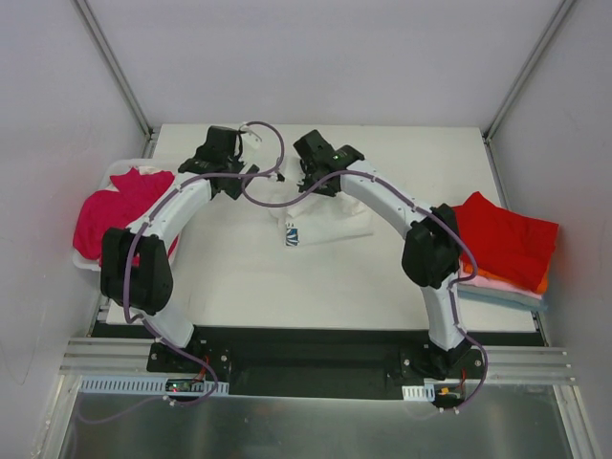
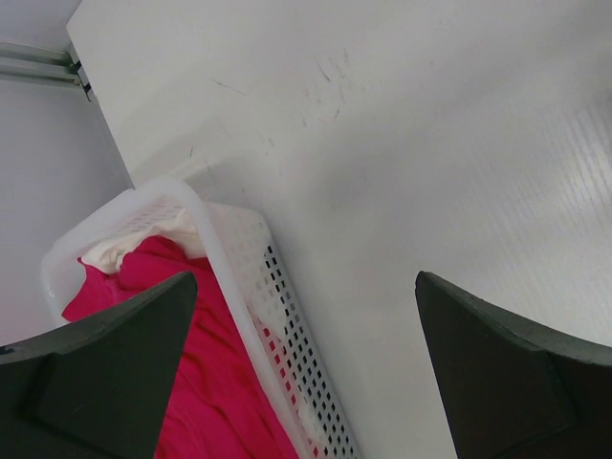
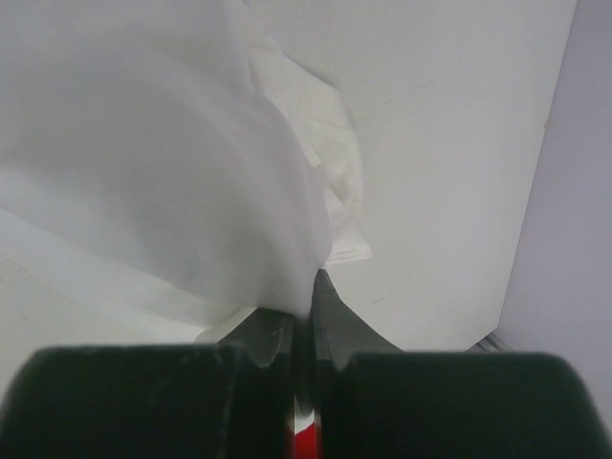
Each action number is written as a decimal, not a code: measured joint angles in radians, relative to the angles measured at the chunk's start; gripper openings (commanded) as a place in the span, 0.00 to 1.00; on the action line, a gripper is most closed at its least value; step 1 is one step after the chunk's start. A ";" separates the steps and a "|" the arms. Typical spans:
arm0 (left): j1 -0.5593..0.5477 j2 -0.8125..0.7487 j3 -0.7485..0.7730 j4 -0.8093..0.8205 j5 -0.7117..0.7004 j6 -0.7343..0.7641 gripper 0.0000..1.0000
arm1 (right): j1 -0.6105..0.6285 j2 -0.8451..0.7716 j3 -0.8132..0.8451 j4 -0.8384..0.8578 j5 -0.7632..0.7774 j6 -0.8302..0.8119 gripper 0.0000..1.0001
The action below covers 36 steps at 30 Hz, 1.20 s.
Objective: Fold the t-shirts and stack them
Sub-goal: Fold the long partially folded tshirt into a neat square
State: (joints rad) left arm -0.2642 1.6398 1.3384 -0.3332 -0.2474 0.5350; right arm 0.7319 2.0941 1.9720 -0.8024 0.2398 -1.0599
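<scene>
A white t-shirt [image 1: 330, 218] with a blue print lies crumpled on the middle of the table. My right gripper [image 1: 311, 174] is shut on an edge of it near its far side. In the right wrist view the white cloth [image 3: 172, 172] hangs lifted from the closed right gripper [image 3: 308, 298]. My left gripper [image 1: 212, 153] stands open and empty over the table's far left, beside the basket; in its wrist view the left gripper [image 2: 304, 282] frames the basket's wall. A magenta t-shirt [image 1: 120, 206] fills the basket. A folded red t-shirt [image 1: 507, 239] tops the stack at the right.
The white perforated basket [image 2: 253, 287] stands at the table's left edge, with the magenta t-shirt [image 2: 206, 382] and a bit of white cloth [image 2: 143, 244] inside. Orange, pink and light-blue layers [image 1: 516, 287] show under the red shirt. Enclosure walls stand close at the left, right and back.
</scene>
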 measured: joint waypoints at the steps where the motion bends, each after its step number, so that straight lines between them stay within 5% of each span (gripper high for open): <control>1: 0.003 0.003 0.002 0.000 -0.001 0.000 0.99 | -0.002 0.009 0.006 0.008 -0.001 -0.004 0.01; 21: 0.004 0.012 0.014 0.006 -0.014 0.000 0.99 | -0.014 0.127 0.021 0.208 0.049 -0.113 0.13; 26: 0.004 0.018 0.023 0.007 -0.024 0.000 0.99 | -0.014 0.131 0.051 0.257 0.083 -0.144 0.27; 30: 0.004 0.027 0.026 0.008 -0.024 0.000 0.99 | -0.014 0.132 0.061 0.309 0.108 -0.171 0.53; 36: 0.004 0.031 0.026 0.008 -0.024 0.000 0.99 | -0.014 0.155 0.066 0.374 0.146 -0.201 0.62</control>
State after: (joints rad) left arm -0.2604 1.6703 1.3647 -0.3256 -0.2714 0.5346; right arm 0.7174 2.2494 2.0377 -0.4286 0.3862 -1.2613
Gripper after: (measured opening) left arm 0.993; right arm 0.604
